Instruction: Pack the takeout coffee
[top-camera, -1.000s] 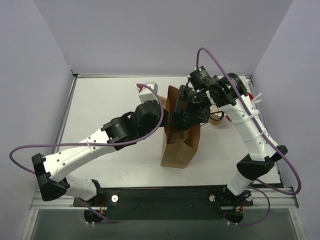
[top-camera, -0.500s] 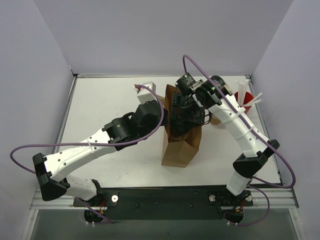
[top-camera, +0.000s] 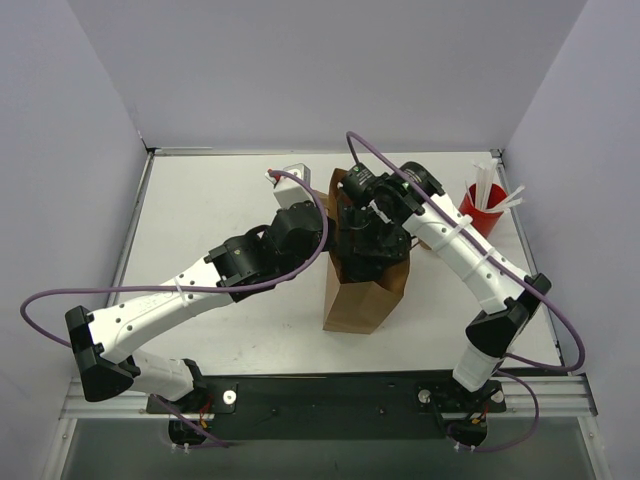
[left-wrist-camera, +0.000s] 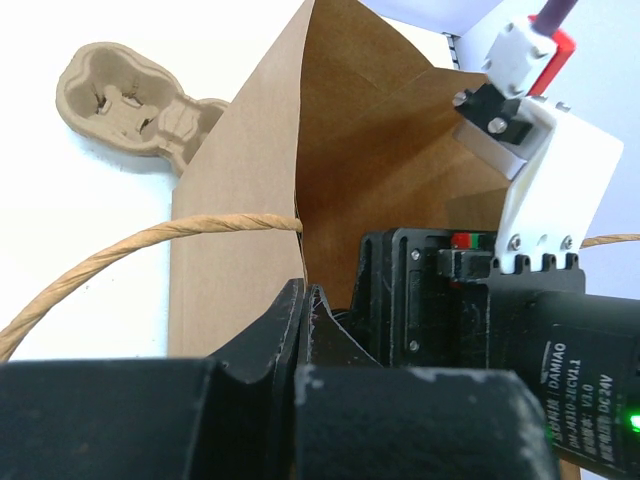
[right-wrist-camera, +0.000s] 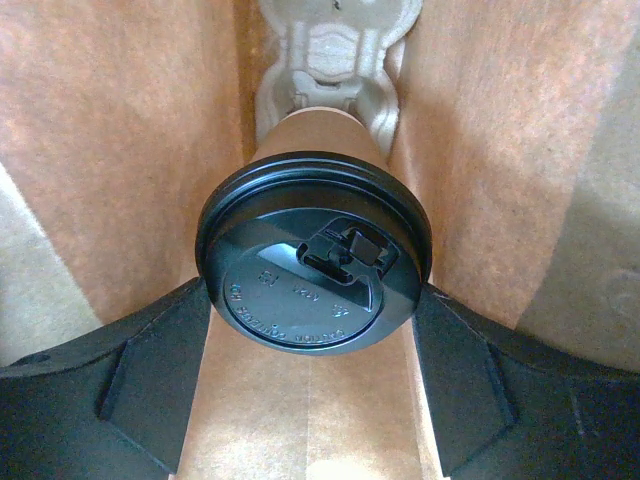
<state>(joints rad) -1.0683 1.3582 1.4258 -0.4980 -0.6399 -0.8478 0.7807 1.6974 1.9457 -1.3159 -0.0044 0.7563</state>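
The takeout coffee (right-wrist-camera: 312, 255), a kraft cup with a black lid, hangs between my right gripper's (right-wrist-camera: 315, 300) fingers, which press on the lid's sides. It is inside the brown paper bag (top-camera: 360, 300), between the bag's walls. In the top view the right gripper (top-camera: 368, 240) is down in the bag's mouth and hides the cup. My left gripper (left-wrist-camera: 305, 292) is shut on the bag's rim (left-wrist-camera: 300, 215), pinching the near left edge and keeping the mouth spread. In the top view the left gripper (top-camera: 330, 238) sits at the bag's left side.
A moulded pulp cup carrier (right-wrist-camera: 335, 45) shows past the cup, deeper in the bag. Another pulp carrier (left-wrist-camera: 130, 100) lies on the table beside the bag. A red cup with white sticks (top-camera: 483, 212) stands at the back right. The bag's paper handle (left-wrist-camera: 130, 250) loops out leftward.
My right arm has lowered from just over the bag's mouth, carrying the coffee down into it. The left arm has held still on the bag's rim.
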